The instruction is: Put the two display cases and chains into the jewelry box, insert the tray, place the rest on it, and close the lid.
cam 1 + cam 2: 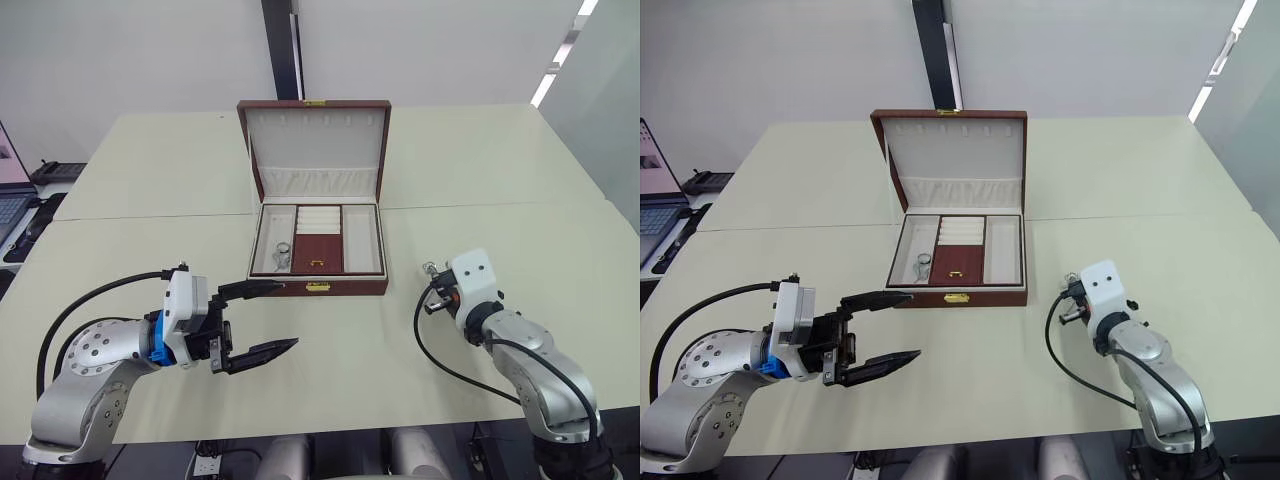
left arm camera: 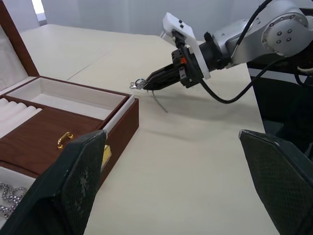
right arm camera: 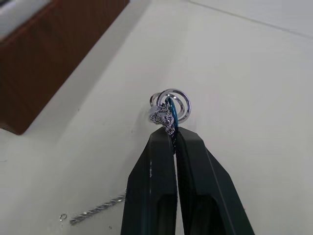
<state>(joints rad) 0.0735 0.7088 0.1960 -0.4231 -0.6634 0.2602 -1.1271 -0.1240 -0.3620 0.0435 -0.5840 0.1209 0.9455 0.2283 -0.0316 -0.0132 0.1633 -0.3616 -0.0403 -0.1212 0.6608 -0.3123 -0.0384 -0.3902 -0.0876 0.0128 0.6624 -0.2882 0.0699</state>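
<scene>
With the tray [image 1: 318, 243] already seated in the open jewelry box [image 1: 318, 287], the right gripper [image 3: 172, 133], pinched shut on a ringed chain [image 3: 168, 110] at the box's four o'clock, must carry it onto the tray, while the left gripper [image 1: 272, 318] waits spread and empty.

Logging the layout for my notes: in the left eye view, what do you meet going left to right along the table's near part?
Left gripper, open → jewelry box with tray inside → right gripper, shut on ring-topped chain.
</scene>
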